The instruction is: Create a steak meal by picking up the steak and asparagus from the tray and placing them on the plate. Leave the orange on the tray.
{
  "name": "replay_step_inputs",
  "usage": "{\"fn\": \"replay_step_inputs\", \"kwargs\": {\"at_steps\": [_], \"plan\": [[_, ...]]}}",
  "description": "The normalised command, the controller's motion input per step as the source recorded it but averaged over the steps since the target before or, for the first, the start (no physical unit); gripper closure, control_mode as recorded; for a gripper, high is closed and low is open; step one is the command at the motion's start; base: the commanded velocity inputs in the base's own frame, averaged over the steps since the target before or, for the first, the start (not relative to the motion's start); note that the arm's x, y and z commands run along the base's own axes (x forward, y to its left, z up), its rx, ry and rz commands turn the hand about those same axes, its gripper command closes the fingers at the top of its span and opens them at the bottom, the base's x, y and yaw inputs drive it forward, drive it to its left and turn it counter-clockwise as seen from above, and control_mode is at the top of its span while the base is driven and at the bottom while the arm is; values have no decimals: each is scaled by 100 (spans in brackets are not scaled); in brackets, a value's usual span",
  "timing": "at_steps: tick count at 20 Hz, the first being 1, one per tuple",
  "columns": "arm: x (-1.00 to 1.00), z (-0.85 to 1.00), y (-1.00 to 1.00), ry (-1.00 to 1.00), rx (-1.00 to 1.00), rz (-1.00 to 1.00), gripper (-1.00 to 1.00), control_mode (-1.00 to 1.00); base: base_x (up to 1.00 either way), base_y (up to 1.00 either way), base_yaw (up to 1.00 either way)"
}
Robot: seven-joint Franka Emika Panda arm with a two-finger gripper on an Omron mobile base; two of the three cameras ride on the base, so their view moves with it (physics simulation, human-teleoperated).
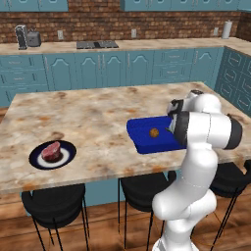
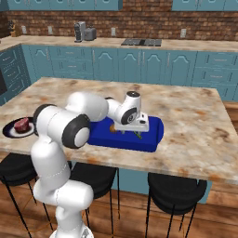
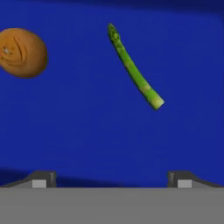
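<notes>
Pincer (image 3: 111, 183) spread above tray (image 3: 87, 131); asparagus (image 3: 134, 68) lies at one o'clock, orange (image 3: 22, 52) at ten. Stalk likely light, slender, roll-prone: pinch mid-length, across its width.

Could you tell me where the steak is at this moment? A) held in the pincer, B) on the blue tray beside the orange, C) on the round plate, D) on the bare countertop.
C: the steak lies on the round plate at the counter's near left, while the blue tray carries the orange and the asparagus, and the pincer is open and holds nothing.
</notes>
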Motion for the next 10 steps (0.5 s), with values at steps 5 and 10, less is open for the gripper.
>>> {"fn": "replay_step_inputs", "kwargs": {"at_steps": [5,10], "plan": [[30,-20,-2,1,2,7,-100,-100,0,0,0],[33,-2,-10,5,3,9,-100,-100,0,0,0]]}}
